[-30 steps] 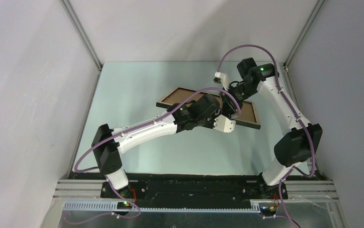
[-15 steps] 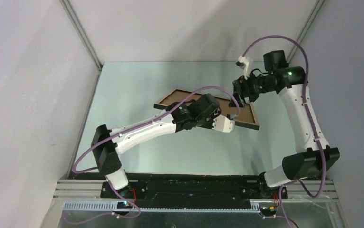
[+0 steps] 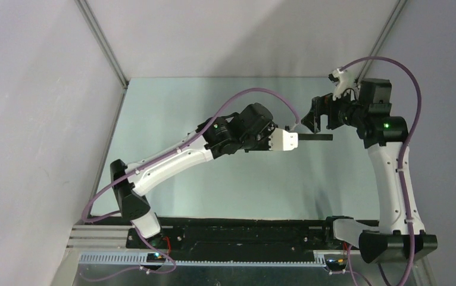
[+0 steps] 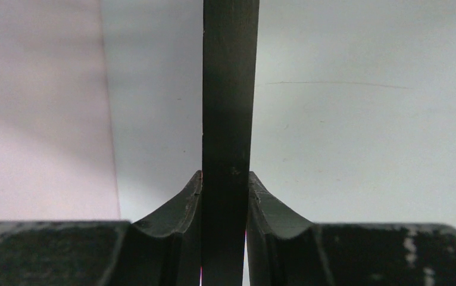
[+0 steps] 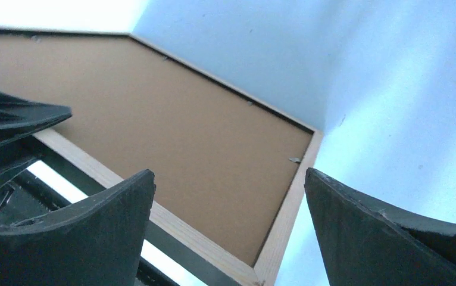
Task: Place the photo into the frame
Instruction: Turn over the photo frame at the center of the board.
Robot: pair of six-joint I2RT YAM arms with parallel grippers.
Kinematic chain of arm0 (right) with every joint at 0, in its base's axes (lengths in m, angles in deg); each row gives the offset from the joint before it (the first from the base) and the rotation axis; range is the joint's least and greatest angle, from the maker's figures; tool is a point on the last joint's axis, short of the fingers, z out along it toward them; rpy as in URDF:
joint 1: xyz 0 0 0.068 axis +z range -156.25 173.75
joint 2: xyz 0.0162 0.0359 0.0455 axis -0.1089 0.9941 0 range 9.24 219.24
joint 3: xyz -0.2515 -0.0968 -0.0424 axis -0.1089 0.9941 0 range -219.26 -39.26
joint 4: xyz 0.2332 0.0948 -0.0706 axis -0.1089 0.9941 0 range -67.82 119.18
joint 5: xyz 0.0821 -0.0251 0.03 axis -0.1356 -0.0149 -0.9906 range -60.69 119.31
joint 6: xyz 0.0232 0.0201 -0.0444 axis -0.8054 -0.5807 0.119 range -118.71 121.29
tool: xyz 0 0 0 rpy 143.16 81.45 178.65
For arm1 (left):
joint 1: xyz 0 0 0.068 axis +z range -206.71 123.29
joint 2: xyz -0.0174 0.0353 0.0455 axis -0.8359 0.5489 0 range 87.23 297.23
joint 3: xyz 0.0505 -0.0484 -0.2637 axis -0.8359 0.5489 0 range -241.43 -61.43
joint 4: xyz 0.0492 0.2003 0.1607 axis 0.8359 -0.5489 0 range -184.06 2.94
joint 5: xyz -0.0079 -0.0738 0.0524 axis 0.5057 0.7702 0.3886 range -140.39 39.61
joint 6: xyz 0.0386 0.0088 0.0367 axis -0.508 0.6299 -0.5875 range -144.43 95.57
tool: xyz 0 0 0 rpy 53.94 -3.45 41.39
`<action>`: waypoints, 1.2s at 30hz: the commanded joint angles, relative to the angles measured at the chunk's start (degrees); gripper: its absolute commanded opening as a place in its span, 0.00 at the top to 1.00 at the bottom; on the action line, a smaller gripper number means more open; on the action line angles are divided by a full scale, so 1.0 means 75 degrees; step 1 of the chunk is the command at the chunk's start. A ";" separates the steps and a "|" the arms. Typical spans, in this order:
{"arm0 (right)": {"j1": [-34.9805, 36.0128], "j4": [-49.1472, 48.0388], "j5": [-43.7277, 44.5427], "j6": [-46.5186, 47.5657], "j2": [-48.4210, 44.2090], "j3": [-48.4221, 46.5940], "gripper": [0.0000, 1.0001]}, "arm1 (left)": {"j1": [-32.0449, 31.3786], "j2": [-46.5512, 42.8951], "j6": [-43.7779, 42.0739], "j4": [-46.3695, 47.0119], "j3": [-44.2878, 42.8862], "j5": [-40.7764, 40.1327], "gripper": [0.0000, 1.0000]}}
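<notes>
A pale blue-green tabletop [image 3: 172,113] lies between plain grey-white walls [image 3: 35,119]. The left gripper [image 4: 225,179] pinches the large thin rectangular picture frame [image 4: 230,89] by its black edge, which runs straight out ahead from between the pressed fingers. From above, the frame shows edge-on as a thin dark line. Its light-wood back holds a plain brown hardboard panel [image 5: 172,155]. The right gripper [image 5: 230,171], fingers spread wide, faces that back near a corner, close by but not touching it.
</notes>
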 commanded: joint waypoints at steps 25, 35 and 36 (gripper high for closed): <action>-0.1836 -0.1750 -0.1374 -0.1710 -0.0996 0.0430 0.00 | 0.1170 0.0241 0.2378 -0.1292 -0.3062 0.1810 1.00; -0.1412 -0.0504 -0.2017 0.0623 -0.0998 -0.0049 0.01 | 0.1268 0.0139 0.1814 -0.1392 -0.2745 0.1969 1.00; -0.1262 -0.0368 -0.1966 0.0792 -0.0982 -0.0120 0.01 | 0.1275 0.0127 0.1727 -0.1427 -0.2725 0.2049 1.00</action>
